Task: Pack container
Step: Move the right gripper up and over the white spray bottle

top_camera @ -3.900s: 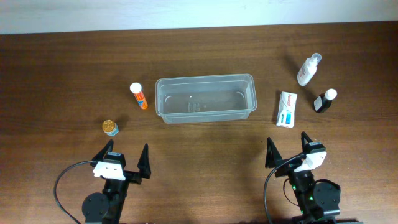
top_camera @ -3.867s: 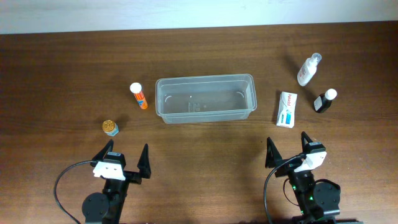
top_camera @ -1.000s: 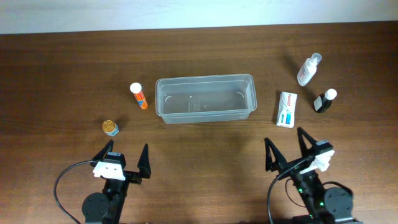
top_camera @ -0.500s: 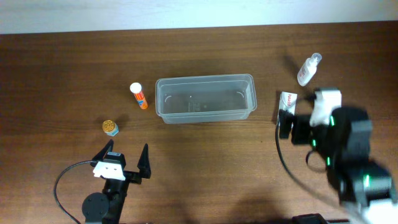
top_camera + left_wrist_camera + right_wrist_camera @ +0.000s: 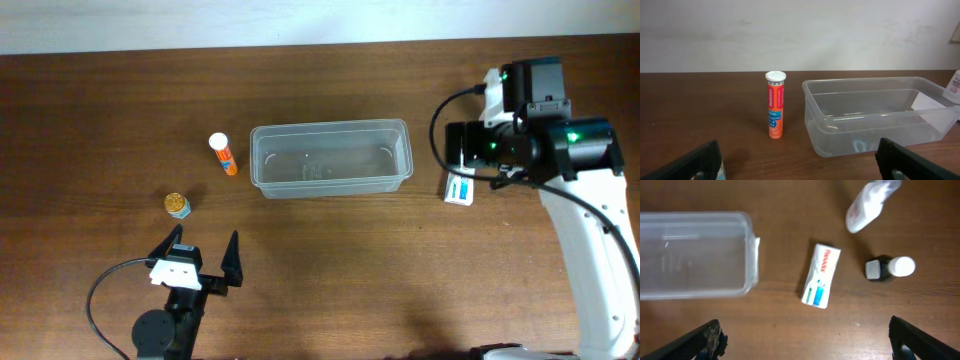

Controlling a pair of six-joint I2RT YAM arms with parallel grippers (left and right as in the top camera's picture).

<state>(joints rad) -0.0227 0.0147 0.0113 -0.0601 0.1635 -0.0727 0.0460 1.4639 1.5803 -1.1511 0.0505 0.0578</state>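
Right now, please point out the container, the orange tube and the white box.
container [image 5: 330, 160], overhead view, its bare floor.
orange tube [image 5: 775, 112], left wrist view, mid body.
white box [image 5: 821, 276], right wrist view, its top face.

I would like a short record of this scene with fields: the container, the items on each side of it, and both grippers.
container: clear tub, middle of the table, nothing inside
left of container: orange tube, upright; small gold-lidded jar
right of container: white box, lying flat; white spray bottle; dark bottle with white cap
left gripper: open, holding nothing, apart from all items
right gripper: open, holding nothing, above the items on the right
packed so far: none
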